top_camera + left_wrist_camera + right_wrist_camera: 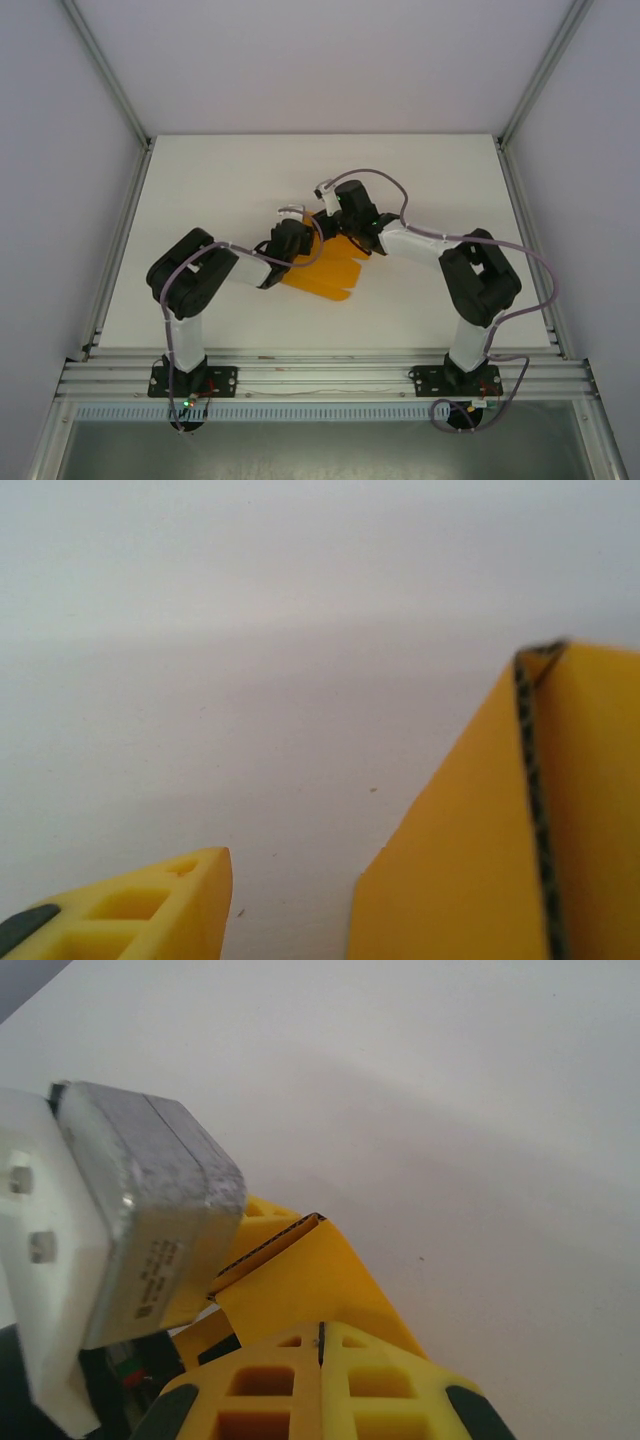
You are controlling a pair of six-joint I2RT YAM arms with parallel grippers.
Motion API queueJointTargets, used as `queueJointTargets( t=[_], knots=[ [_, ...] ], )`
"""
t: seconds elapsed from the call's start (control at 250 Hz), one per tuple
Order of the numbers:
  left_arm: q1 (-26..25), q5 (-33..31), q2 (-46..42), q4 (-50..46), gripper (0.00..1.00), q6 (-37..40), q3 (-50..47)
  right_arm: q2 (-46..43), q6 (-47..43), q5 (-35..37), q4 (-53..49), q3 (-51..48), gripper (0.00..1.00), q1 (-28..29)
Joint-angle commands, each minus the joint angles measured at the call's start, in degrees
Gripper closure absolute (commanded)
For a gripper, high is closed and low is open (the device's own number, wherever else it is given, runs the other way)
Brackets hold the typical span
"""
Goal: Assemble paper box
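The paper box (325, 268) is a bright orange sheet, partly folded, in the middle of the white table (200, 190) between both grippers. My right gripper (321, 1328) is shut, and a folded panel of the paper box (310, 1280) comes out from between its fingertips. My left gripper (293, 238) stands at the sheet's left edge with its jaws open. In the left wrist view one yellow finger (160, 910) shows at lower left, apart from a raised orange panel (480, 860) on the right. That panel hides the other finger.
The left gripper's grey housing (150, 1210) sits close against the fold in the right wrist view. Aluminium frame rails (320, 375) run along the table's near edge and up both sides. White walls enclose the table.
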Motion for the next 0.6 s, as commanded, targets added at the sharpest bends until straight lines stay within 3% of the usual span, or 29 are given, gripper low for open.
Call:
queueJointTargets(
  t=[0.0, 0.084, 0.196, 0.26, 0.448, 0.6],
  knots=[
    [0.13, -0.60, -3.23, 0.36, 0.49, -1.42, -0.44, 2.60, 1.49, 1.26, -11.81, -3.54, 1.00, 0.11],
    [0.17, -0.82, -2.68, 1.25, 0.53, -1.41, 0.13, 2.69, 1.63, 0.77, -11.49, -3.58, 1.00, 0.10],
    [0.16, -1.57, -1.43, -0.79, 0.71, -1.83, 2.41, 2.95, 1.75, 0.78, -12.04, -3.34, 1.00, 0.17],
    [0.15, -3.18, -0.38, -1.91, 1.00, -2.03, 3.53, 2.73, 1.75, 0.98, -12.06, -3.42, 1.00, 0.14],
    [0.19, -5.02, 0.70, 3.25, 1.00, -3.26, 1.55, 2.95, 2.02, 1.02, -12.06, -3.47, 1.00, 0.03],
    [0.12, -2.83, -0.01, -0.10, 1.00, -0.58, 2.79, 2.52, 2.92, 1.56, -11.40, -3.54, 1.00, 0.07]
  ],
)
